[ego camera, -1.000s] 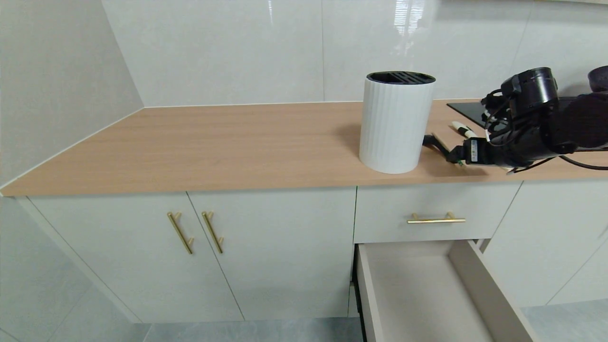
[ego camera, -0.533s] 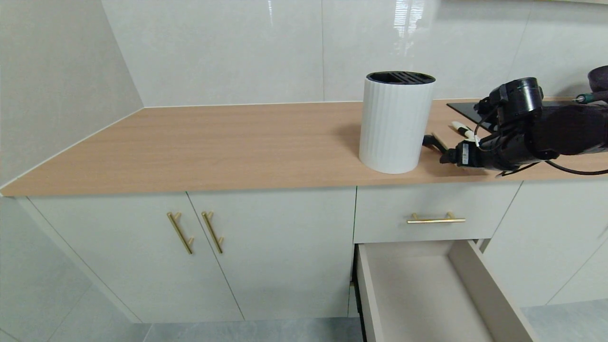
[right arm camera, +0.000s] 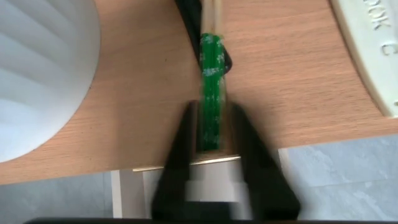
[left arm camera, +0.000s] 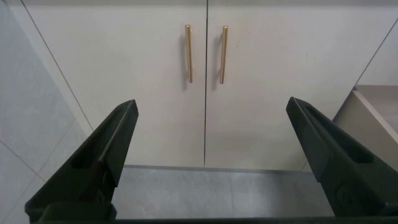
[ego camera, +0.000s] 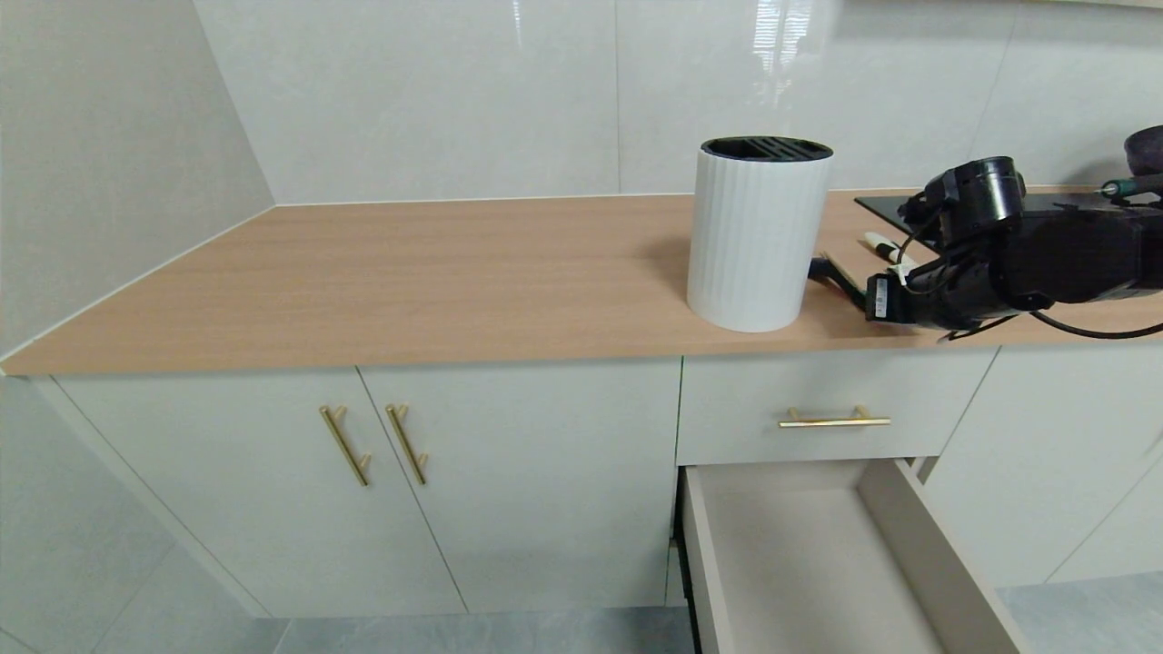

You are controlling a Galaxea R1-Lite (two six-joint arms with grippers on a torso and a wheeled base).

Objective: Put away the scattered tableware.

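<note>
Wood counter (ego camera: 454, 272), head view: right gripper (ego camera: 869, 302) has dropped to counter level just beside 1 white holder (ego camera: 759, 234); 1 drawer (ego camera: 918, 536) stands open below. Left wrist view: left gripper (left arm camera: 211, 109) spread wide, holding nothing, facing 2 gold door handles (left arm camera: 188, 53). Right wrist view: fingers (right arm camera: 186, 143) pinch 1 green-banded chopstick (right arm camera: 212, 93) lying on the counter. Grasp looks made; lift is probably next.
</note>
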